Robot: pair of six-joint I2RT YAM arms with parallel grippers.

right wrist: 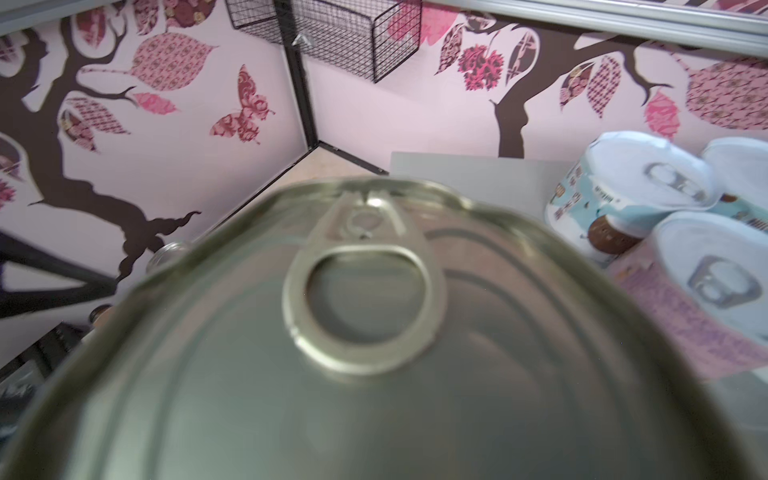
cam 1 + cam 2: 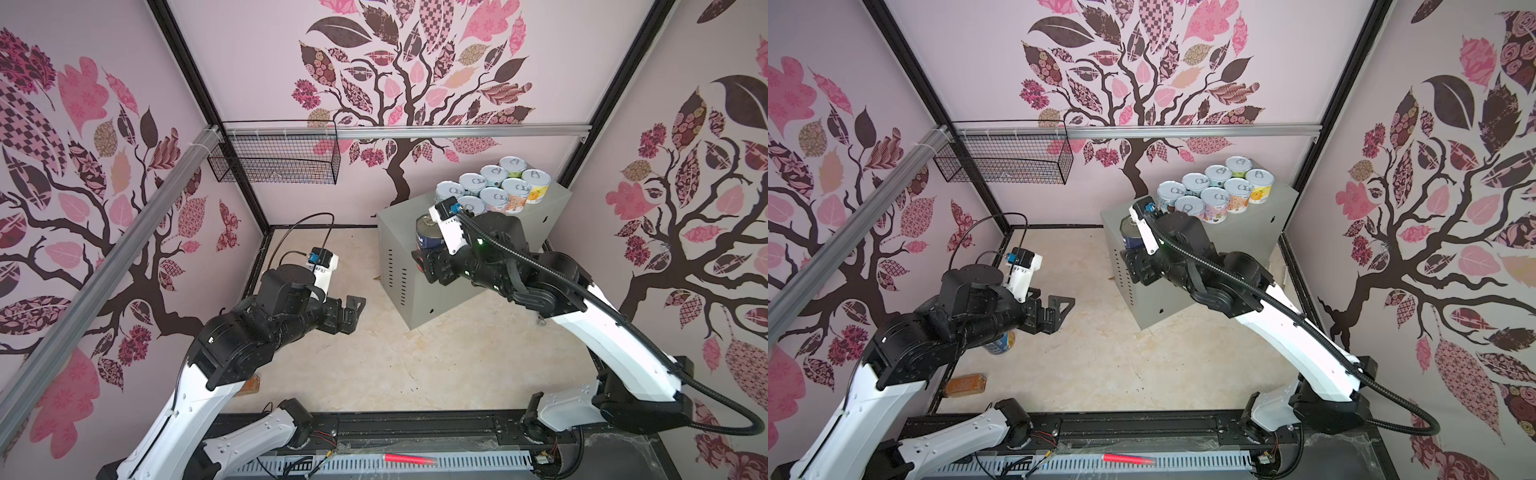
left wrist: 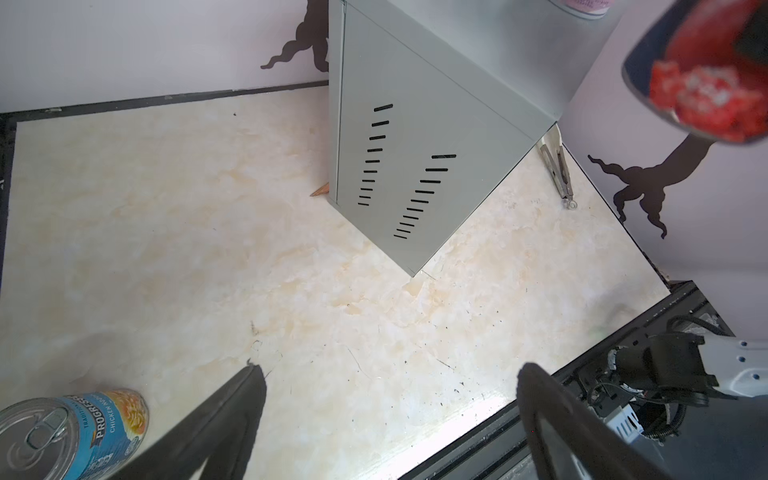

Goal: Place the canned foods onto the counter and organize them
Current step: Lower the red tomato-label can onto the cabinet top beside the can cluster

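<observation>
Eight short cans (image 2: 515, 189) grouped on grey worktop (image 2: 548, 210). Right pincer (image 2: 430, 251) pinching dark-labelled can (image 2: 424, 230) at worktop's edge. Blue-labelled can (image 2: 1000, 344) not yet placed, down beneath left arm. Left pincer (image 2: 348, 312) spread, empty.

8 short cans (image 2: 494, 187) crowd the back of the grey desk (image 2: 399, 224), with bare top to their left. The marble surface (image 2: 374, 353) before it lies open.

Eight short cans (image 2: 515, 189), two tall cans (image 2: 424, 239) (one counter (image 2: 548, 208))
</observation>
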